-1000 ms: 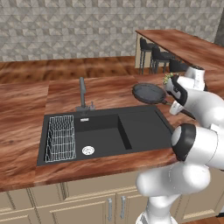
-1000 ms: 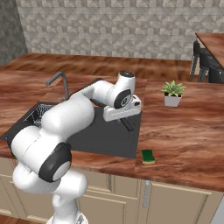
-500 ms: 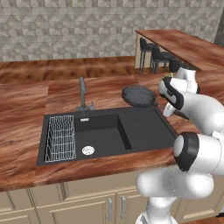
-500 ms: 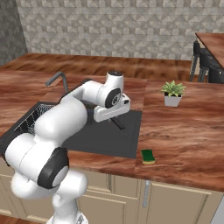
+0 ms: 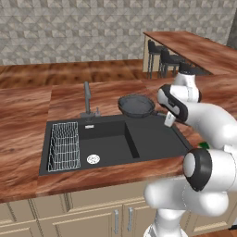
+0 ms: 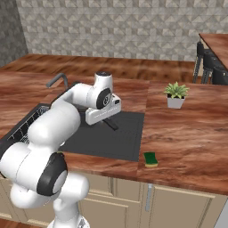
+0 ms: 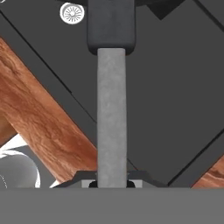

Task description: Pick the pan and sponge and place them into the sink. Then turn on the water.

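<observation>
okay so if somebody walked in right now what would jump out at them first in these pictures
Probably the black pan, held in the air by its handle in the shut gripper, above the sink's drainboard. Next, the yellow-green sponge lying on the counter's front edge, right of the sink.

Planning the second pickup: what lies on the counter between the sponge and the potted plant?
Nothing: in the right base view, bare wood counter runs from the sponge at the front edge back to the potted plant.

Even, bright, shadowless rendered light across all views; the counter (image 5: 28,115) shows a soft sheen, no glare; the sink (image 5: 152,139) stays flat matte; edges slightly soft, no distortion
</observation>
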